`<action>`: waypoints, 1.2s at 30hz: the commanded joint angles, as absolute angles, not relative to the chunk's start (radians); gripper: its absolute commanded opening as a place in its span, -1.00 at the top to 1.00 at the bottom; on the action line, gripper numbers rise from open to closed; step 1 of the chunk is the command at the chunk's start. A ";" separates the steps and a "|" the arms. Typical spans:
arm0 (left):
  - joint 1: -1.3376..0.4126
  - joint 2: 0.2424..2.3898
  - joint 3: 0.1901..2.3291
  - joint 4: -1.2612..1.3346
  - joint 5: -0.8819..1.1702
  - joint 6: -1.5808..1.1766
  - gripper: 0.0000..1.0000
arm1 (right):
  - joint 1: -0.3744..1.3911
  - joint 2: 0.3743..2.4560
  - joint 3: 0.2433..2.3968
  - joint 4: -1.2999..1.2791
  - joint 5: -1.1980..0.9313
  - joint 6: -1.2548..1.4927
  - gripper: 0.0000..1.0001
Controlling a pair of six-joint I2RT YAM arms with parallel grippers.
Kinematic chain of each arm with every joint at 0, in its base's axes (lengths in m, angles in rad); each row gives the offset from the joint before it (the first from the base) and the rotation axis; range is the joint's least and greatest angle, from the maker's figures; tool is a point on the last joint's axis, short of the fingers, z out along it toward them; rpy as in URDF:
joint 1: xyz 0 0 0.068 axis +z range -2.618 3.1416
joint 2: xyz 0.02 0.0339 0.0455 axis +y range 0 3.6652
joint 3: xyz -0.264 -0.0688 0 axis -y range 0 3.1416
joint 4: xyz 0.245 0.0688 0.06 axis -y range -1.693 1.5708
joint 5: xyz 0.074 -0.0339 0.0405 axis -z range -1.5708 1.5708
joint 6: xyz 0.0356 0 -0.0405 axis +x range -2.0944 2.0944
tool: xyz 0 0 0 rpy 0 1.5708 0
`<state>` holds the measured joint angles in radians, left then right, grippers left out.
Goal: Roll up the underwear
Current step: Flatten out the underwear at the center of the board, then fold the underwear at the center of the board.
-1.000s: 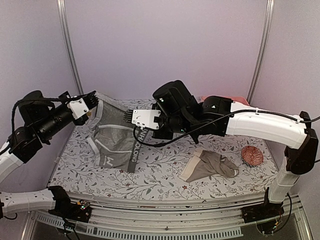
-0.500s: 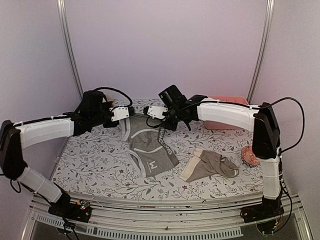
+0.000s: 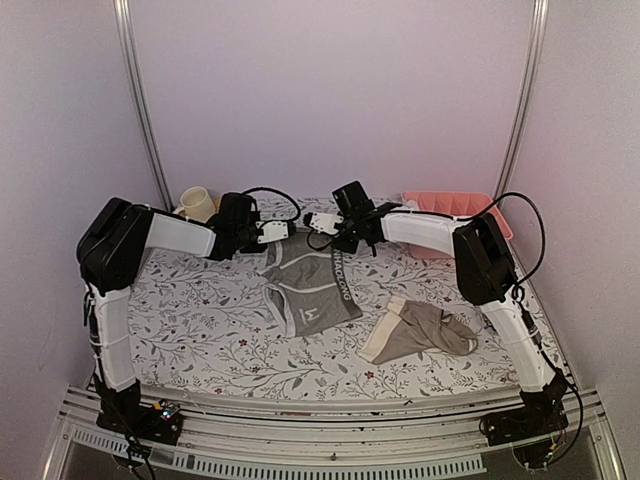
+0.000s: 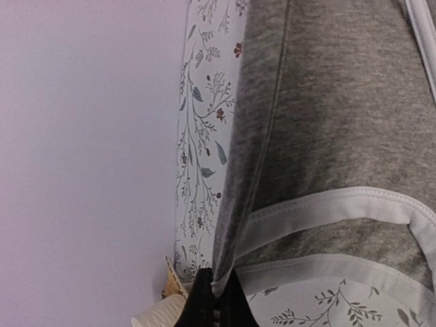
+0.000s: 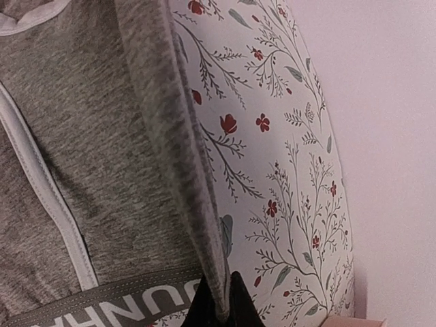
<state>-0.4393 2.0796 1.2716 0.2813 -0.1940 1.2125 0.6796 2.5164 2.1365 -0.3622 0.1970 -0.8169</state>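
The grey underwear [image 3: 310,288] with white edging lies spread on the floral table, far of centre, its dark lettered waistband on the right. My left gripper [image 3: 284,232] is shut on its far left corner. My right gripper [image 3: 320,222] is shut on its far right corner. In the left wrist view the gripper [image 4: 216,301] pinches a fold of the grey underwear [image 4: 327,122] by the white hem. In the right wrist view the gripper [image 5: 221,308] pinches a fold of the grey underwear [image 5: 82,150] next to the waistband. The taupe underwear [image 3: 420,331] lies crumpled near right, apart from both grippers.
A pink bin [image 3: 452,205] stands at the back right, just behind my right arm. A cream ribbed cup [image 3: 197,203] stands at the back left, and the cup [image 4: 160,317] shows beside my left fingers. The back wall is close behind both grippers.
Both arms have stretched out toward the back of the table. The grey underwear, held up in the air a second ago, now lies flatter and further back on the cloth.
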 commanded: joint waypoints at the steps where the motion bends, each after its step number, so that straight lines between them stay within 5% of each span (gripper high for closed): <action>1: -0.431 2.007 1.265 0.401 -0.249 1.218 1.00 | 0.660 2.503 2.148 -0.296 0.198 -0.875 0.97; 20: -0.574 1.625 0.989 0.071 -0.073 1.185 1.00 | 0.691 1.971 1.444 -0.143 0.062 -0.934 0.97; 36: -0.646 1.479 0.848 -0.100 0.023 1.197 1.00 | 0.811 1.853 1.190 -0.126 0.128 -0.926 0.97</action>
<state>-0.6373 1.5352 0.8974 -0.0193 -0.0139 1.1931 0.7906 1.8835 1.2327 -0.1204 0.0647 -0.9394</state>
